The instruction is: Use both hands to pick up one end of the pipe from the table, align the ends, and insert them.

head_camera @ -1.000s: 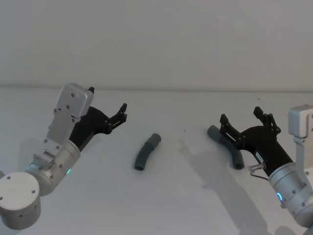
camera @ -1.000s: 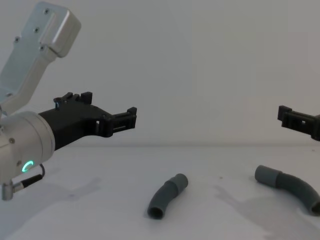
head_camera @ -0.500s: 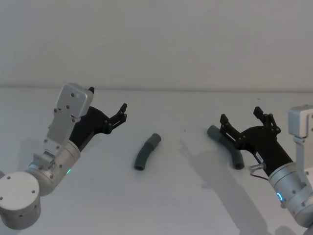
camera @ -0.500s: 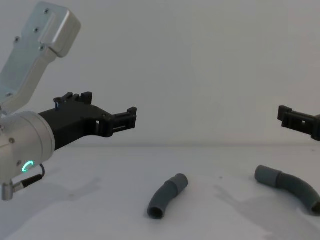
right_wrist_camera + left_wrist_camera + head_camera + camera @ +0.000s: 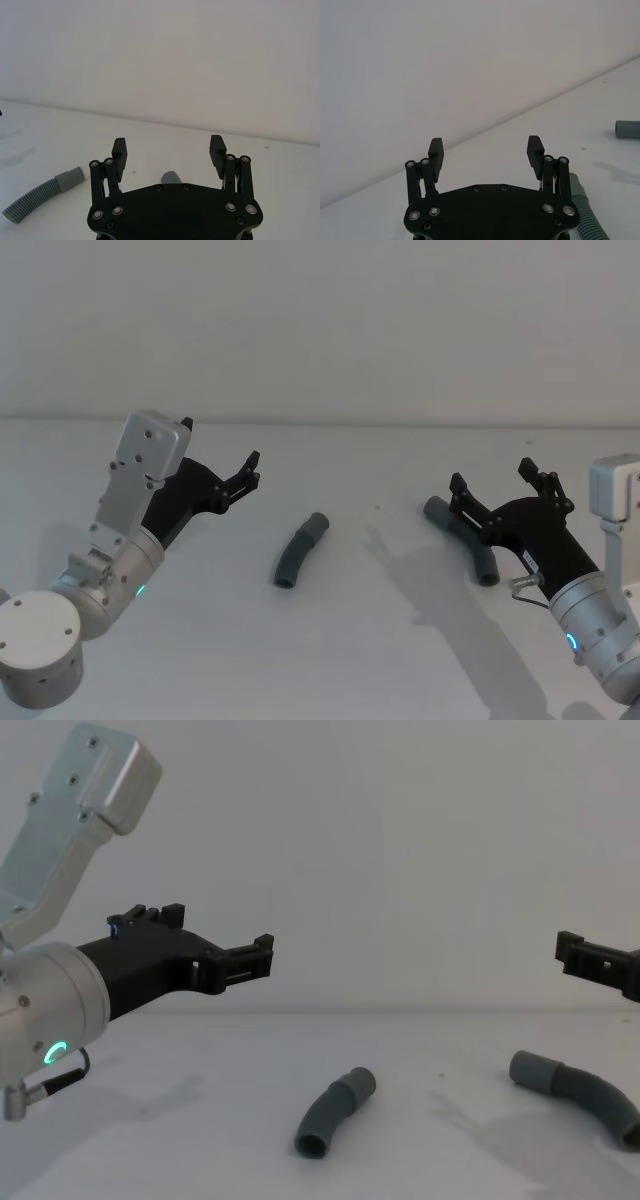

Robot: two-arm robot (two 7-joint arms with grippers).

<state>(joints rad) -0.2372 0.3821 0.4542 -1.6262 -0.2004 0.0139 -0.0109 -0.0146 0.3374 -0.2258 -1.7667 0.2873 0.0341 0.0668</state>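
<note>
On the white table (image 5: pixel 340 660) the middle pipe piece (image 5: pixel 299 551) lies alone, well apart from the right pipe piece (image 5: pixel 437 510), and both rest flat with none of their ends joined. Over the table's left side the left claw (image 5: pixel 220 443) hangs released and empty, its fingers spread wide and aimed toward the back wall. To the right, the right claw (image 5: pixel 492 478) hovers above the right pipe piece, also released, holding nothing.

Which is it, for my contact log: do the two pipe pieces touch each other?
Apart. The head view shows bare table between the left pipe piece and the right pipe piece.
</note>
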